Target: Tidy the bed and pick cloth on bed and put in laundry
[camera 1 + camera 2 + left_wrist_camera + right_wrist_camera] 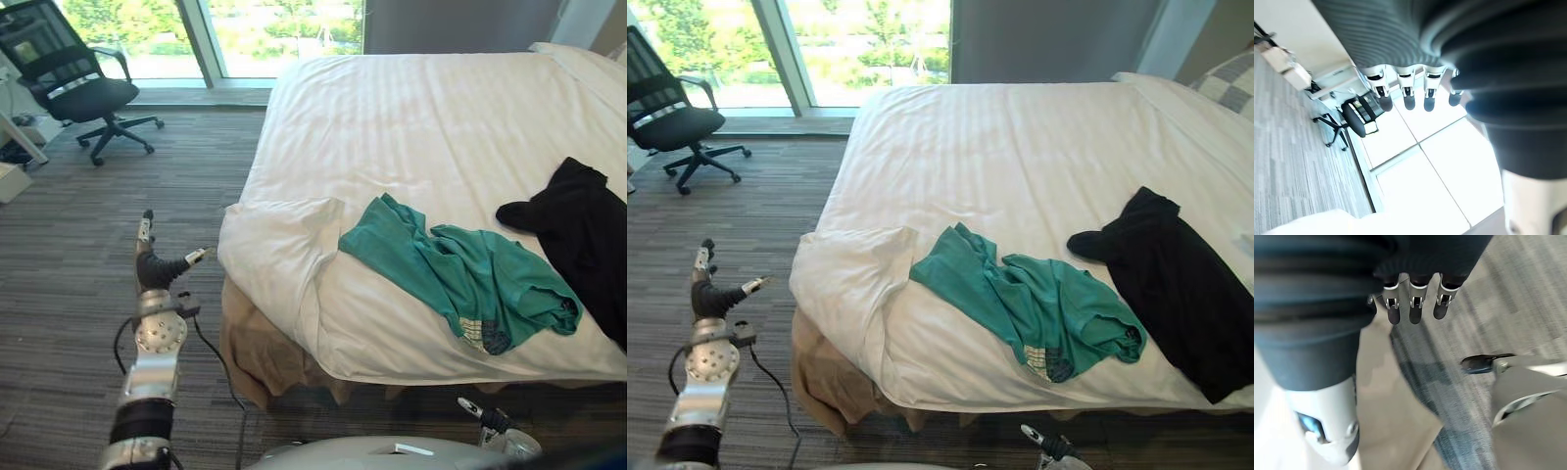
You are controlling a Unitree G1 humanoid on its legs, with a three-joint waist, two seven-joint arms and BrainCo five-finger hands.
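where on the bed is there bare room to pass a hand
Free: the bed's bare sheet between teal shirt and window, plus the folded-back corner left of it. Crowded: near right edge, where shirt and black garment lie close.

White striped bed (411,127); teal cloth (460,269); black cloth (588,245); grey streaked carpet (69,245).

Crumpled teal garment (460,277) near the white bed's (421,137) front edge, black garment (578,235) spread just beside it, apart

I see a black chair (88,93) at ten o'clock on the striped grey carpet (59,255). Bright windows (284,24) glow at twelve o'clock.
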